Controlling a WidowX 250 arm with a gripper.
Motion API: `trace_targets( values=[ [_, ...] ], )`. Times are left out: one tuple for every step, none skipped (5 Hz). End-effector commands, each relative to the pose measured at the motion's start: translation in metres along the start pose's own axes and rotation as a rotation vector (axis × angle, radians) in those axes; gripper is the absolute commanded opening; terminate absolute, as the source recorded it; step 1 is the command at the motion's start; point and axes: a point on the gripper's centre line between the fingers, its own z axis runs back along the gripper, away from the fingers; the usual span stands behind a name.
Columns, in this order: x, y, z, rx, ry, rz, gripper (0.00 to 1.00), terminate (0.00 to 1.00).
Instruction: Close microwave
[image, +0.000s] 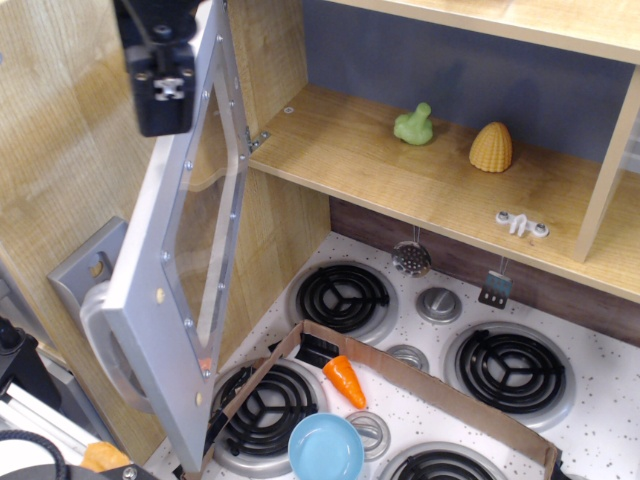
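The microwave is a wooden compartment (400, 165) with its silver-grey door (160, 300) standing open, swung out to the left. The door has a clear window (205, 230), and its curved grey handle (100, 345) is on the outer face at lower left. My black gripper (165, 90) is at the top left, on the door's outer side beside its upper edge. Its fingers look shut and hold nothing. A green toy (414, 125) and a yellow toy (491, 147) sit inside the compartment.
Below is a toy stove with black burners (345, 297). On it are a cardboard barrier (430, 385), an orange carrot (345, 380) and a blue bowl (326, 448). A strainer (411, 258) and a small spatula (495, 290) hang under the shelf. A wooden wall (60, 150) is at the left.
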Motion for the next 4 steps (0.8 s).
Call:
trace_targets(
  values=[
    [-0.016, 0.008, 0.004, 0.044, 0.038, -0.014, 1.00, 0.00],
    [-0.022, 0.009, -0.007, 0.030, 0.072, -0.011, 1.00, 0.00],
    [-0.023, 0.006, -0.019, 0.058, 0.062, 0.013, 1.00, 0.00],
    [-0.016, 0.002, -0.031, 0.060, 0.033, 0.030, 1.00, 0.00]
  ],
)
